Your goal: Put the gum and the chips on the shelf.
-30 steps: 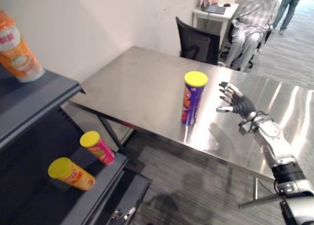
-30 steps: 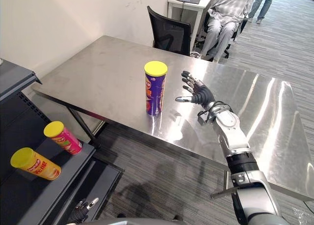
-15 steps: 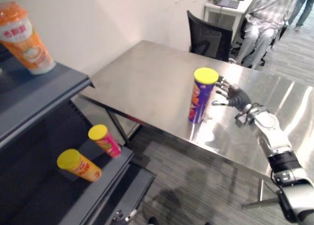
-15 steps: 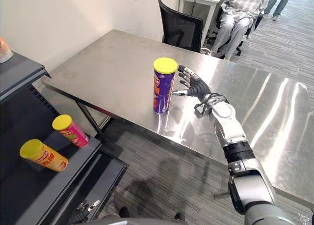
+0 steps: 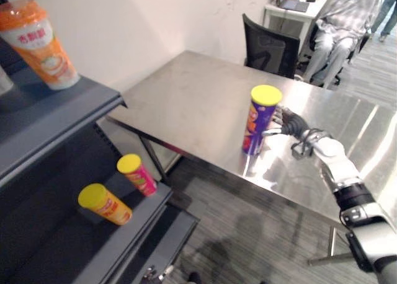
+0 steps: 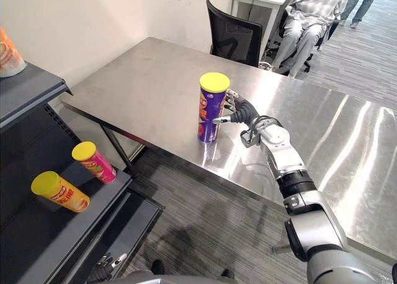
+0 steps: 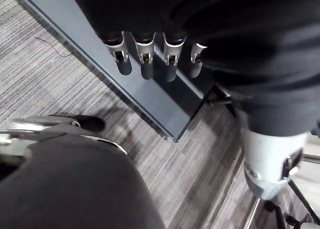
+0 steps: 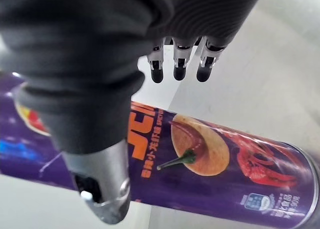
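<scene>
Right hand (image 6: 244, 112) nearer upright purple yellow-lidded chips can (image 6: 209, 115)

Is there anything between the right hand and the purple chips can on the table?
No, nothing. In the right eye view the open right hand stands close beside the purple chips can, and the right wrist view shows no object between them.

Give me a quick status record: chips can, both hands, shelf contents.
chips can: purple, yellow lid, upright on the steel table
right hand: open, can between thumb and fingers, not yet closed; contact unclear
left hand: open, holding nothing, low beside the dark shelf
lower shelf: orange can and pink can, both upright
upper shelf: orange cup
</scene>
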